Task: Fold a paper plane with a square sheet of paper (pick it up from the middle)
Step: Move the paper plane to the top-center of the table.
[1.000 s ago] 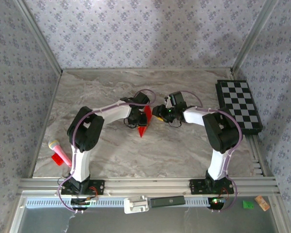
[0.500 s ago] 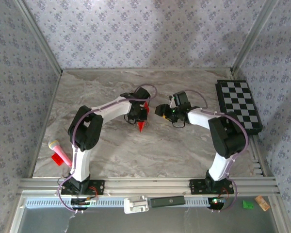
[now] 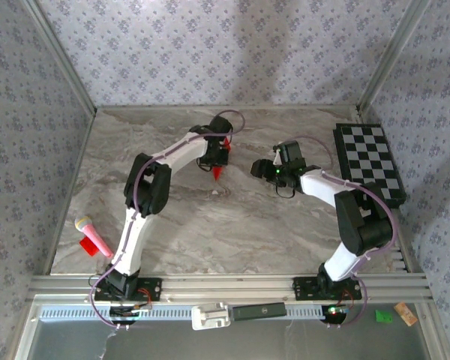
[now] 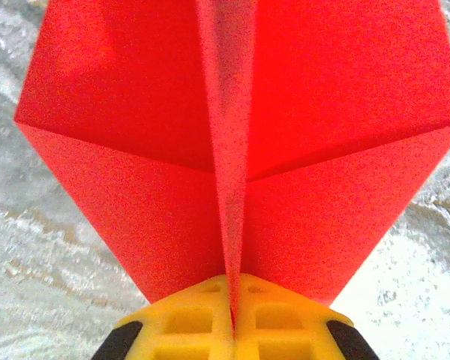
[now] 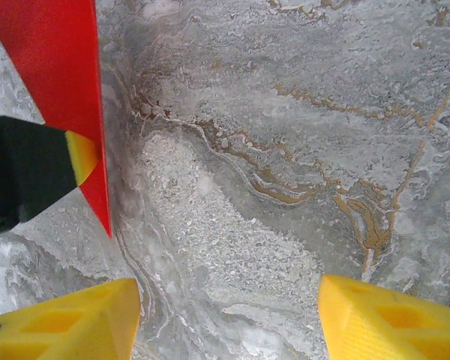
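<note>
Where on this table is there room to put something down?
The marble table is bare between the two arm bases and in the far-left corner. Crowded: the middle, where the left gripper holds the paper plane near the right gripper; chequered board at right; pink microphone near-left.

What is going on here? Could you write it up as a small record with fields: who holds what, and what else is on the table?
left gripper: shut, pinching the centre fold of the paper plane
paper plane: bright red, sharply creased, flaps spread either side of the fold
right gripper: open, holding nothing, over bare table beside the plane
table: grey marbled top
chequered board: black and white, at the right edge
pink microphone-shaped object: near the left edge
red scrap: small, beside the pink object
</note>
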You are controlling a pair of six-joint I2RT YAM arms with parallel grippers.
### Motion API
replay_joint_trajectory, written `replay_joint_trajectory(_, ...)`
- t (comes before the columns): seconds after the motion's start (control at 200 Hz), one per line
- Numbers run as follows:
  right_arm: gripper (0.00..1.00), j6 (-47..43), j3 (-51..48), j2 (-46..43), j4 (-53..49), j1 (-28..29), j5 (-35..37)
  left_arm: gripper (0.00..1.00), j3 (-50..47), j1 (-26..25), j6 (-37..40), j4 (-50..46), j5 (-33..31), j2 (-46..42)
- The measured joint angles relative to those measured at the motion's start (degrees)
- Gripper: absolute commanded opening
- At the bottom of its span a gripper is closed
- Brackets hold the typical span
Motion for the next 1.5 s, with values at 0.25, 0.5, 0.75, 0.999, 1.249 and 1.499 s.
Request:
replay_joint_trajectory(0.25, 0.65, 0.02, 0.00, 0.24, -0.02, -0.46, -0.85, 0.14, 4.42, 0.00, -0.20, -2.23, -0.90, 2.60)
replay_joint_trajectory(0.5, 0.64, 0.04, 0.00, 0.90, 0.00, -0.96, -2.16, 0.15, 5.03, 0.00, -0.87, -3.45, -1.88, 4.13)
replay_joint_trajectory(0.75, 0.65, 0.04, 0.00, 1.29, 0.02, -0.96, -2.82, 0.18, 5.38, 0.00, -1.73, -3.69, -1.88, 4.70)
replay_joint_trajectory(0.999, 0.71, 0.04, 0.00, 1.42, 0.00, -0.96, -2.80, 0.29, 6.23, 0.00, -3.34, -4.09, -1.86, 5.38)
replay_joint_trajectory(1.249, 0.83, -1.07, -0.26, 1.38, -0.02, -0.96, -1.44, 0.39, 6.78, -0.04, -4.28, -4.35, -1.86, 5.73)
replay_joint_trajectory(1.499, 0.93, -2.32, -0.61, 0.92, -0.35, -0.96, -0.39, 0.42, 7.23, -0.04, -5.16, -4.39, -1.84, 6.10)
